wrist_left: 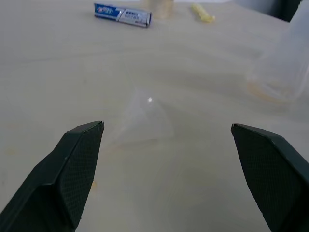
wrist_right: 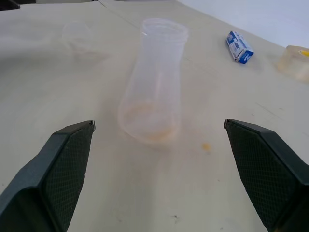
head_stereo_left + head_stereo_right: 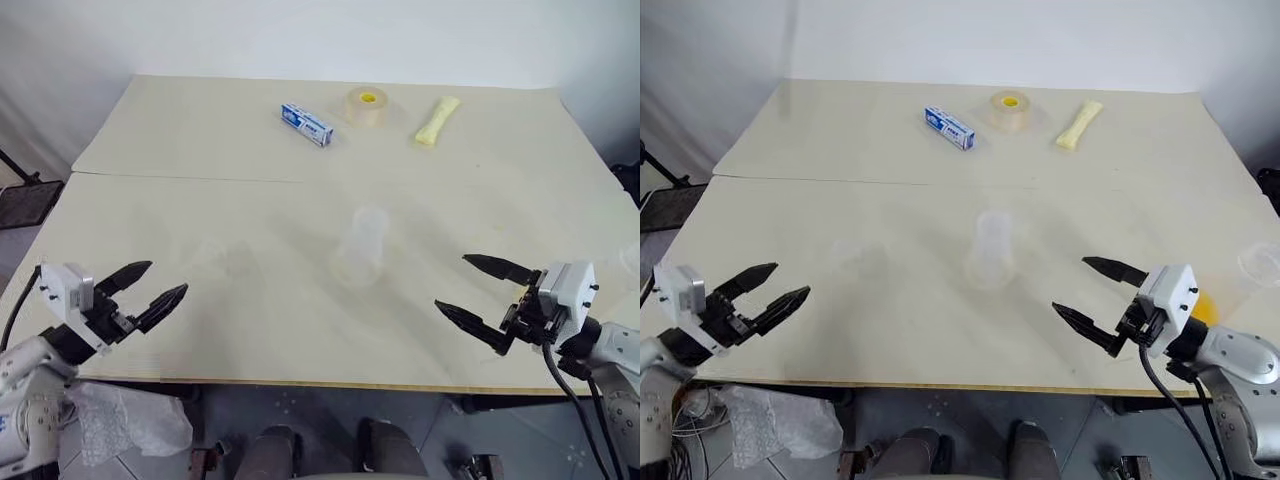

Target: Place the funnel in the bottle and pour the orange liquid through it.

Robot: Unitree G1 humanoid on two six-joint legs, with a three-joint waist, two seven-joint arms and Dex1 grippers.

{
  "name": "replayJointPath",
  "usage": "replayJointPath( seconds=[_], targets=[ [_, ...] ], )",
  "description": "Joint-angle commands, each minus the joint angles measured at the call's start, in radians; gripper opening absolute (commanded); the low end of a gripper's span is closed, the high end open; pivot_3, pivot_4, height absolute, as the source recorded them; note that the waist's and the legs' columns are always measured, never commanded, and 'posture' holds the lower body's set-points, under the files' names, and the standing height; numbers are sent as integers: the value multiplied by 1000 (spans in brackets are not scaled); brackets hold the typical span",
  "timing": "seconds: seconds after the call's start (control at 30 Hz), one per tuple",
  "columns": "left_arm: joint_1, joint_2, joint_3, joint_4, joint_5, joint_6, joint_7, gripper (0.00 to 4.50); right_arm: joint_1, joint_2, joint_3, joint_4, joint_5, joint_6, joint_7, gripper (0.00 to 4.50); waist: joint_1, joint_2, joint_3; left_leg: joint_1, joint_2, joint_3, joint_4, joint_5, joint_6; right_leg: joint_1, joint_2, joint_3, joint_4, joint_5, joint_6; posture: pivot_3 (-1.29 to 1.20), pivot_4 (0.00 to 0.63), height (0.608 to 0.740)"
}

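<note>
Funnel (image 1: 145, 118) lies on its side on the table (image 3: 250, 130), left of centre, just ahead of my left gripper (image 3: 150, 290), whose fingers are spread wide and hold nothing. It's near invisible against the pale top. Bottle (image 3: 362, 245) stands upright mid-table, well apart from the funnel, neck open, only a faint orange film at its base. My right gripper (image 3: 1088, 295) faces it, jaws wide too, empty. Orange liquid (image 3: 1203, 305) sits at the right table edge, just behind my right wrist, beside a clear rim I can't make out well.

Nothing placed yet; funnel pick comes first, I'd say.

Risks: funnel is clear and slick, lying tilted, so a pinch on the cone could squirt it away or roll it. Bottle looks light and narrow-necked; a stem coming in off-centre could tip it. Liquid container sits close to my right arm, so a careless swing back may knock it off the edge.

Far side: toothpaste box (image 3: 306, 124), tape roll (image 3: 366, 106), yellow packet (image 3: 437, 120), all well clear.
</note>
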Motion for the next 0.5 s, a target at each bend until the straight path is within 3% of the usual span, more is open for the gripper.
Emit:
replayJointPath(
  seconds=[0.03,0.5],
  targets=[
    [57,-25,25,-80,-28,-33,44,4484,-23,-13,-2,1,22,3,15,4500,1,0,0,0,0,0,0,0,0,0,0,0,-1,0,0,0,150,740],
    [-49,-162,-218,-149,206,-45,475,4484,-13,-5,-4,-14,22,2,35,4500,2,0,0,0,0,1,0,0,0,-1,3,0,0,0,0,0,150,740]
  ],
)
